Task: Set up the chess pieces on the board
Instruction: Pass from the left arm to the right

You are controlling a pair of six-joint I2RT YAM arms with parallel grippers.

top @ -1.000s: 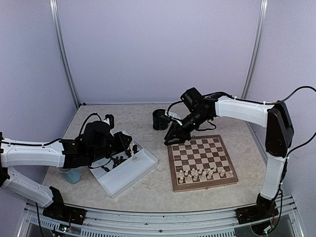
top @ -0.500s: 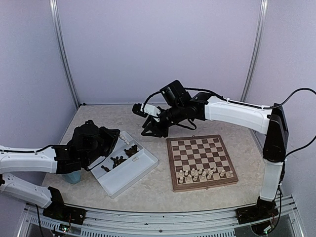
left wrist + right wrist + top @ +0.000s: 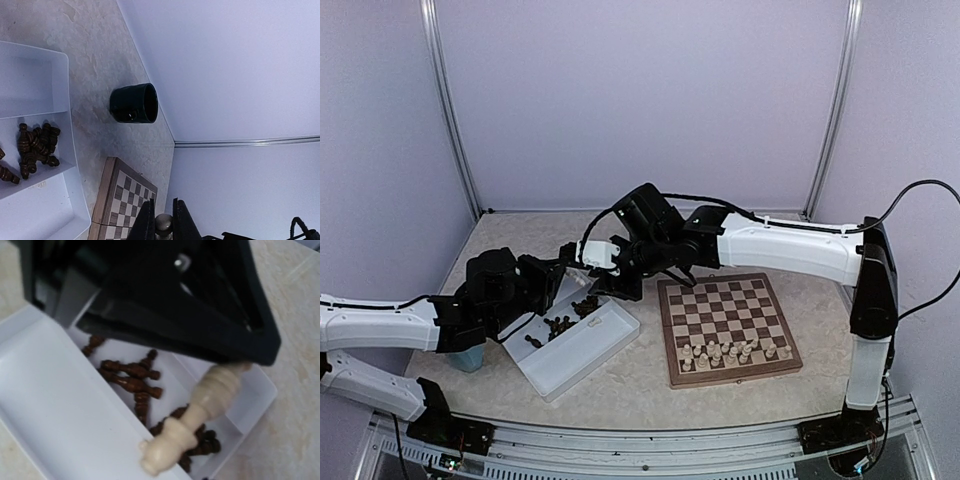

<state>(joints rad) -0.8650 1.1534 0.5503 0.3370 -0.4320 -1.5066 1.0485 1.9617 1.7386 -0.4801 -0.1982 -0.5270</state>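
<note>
My left gripper (image 3: pixel 163 205) is shut on the round head of a cream chess piece (image 3: pixel 163 223). The right wrist view shows that piece (image 3: pixel 200 410) hanging slantwise from the left gripper's black housing (image 3: pixel 150 295), above the tray. My right gripper (image 3: pixel 603 278) hovers right beside it over the tray's far end, jaws a little apart and holding nothing. The board (image 3: pixel 720 300) lies to the right, with cream pieces (image 3: pixel 735 351) lined up on its near rows. Dark pieces (image 3: pixel 560 323) lie loose in the tray.
The white divided tray (image 3: pixel 582 352) sits left of the board, with dark pieces (image 3: pixel 130 372) in its compartments. A black cup (image 3: pixel 134 103) stands near the back wall, behind the board's far corner. A pale blue cup (image 3: pixel 468 356) stands under the left arm.
The right arm has swung left from the board's far-left corner to above the tray. The left gripper drew back from the tray, still shut, and now sits beside the right gripper.
</note>
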